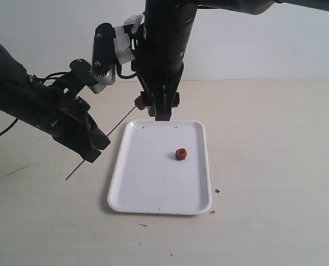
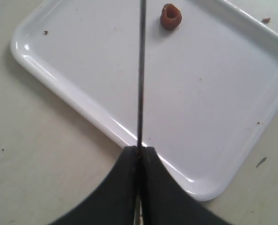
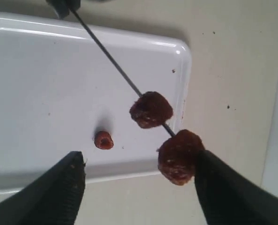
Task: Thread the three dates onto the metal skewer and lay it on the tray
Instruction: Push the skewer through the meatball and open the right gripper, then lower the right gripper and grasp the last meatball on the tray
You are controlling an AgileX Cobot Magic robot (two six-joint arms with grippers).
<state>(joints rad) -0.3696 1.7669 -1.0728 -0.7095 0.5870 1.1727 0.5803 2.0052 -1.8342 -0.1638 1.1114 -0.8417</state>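
Observation:
My left gripper [image 2: 139, 151] is shut on the thin metal skewer [image 2: 141, 70], which slants up from the table toward the tray's far left corner [image 1: 120, 123]. Two dates [image 3: 151, 109] [image 3: 179, 156] are threaded on its far end, held in the air. The end date rests against one finger [image 3: 223, 187] of my right gripper [image 3: 139, 161], which is open, and the other finger stands well away. The third date [image 1: 180, 154] lies on the white tray [image 1: 153, 191], right of its middle. In the exterior view my right gripper [image 1: 162, 112] hangs over the tray's far edge.
Small reddish crumbs [image 1: 216, 190] lie on the beige table just off the tray's near right corner. The left arm [image 1: 31, 102] stretches low over the table on the left. A pale wall stands behind the table.

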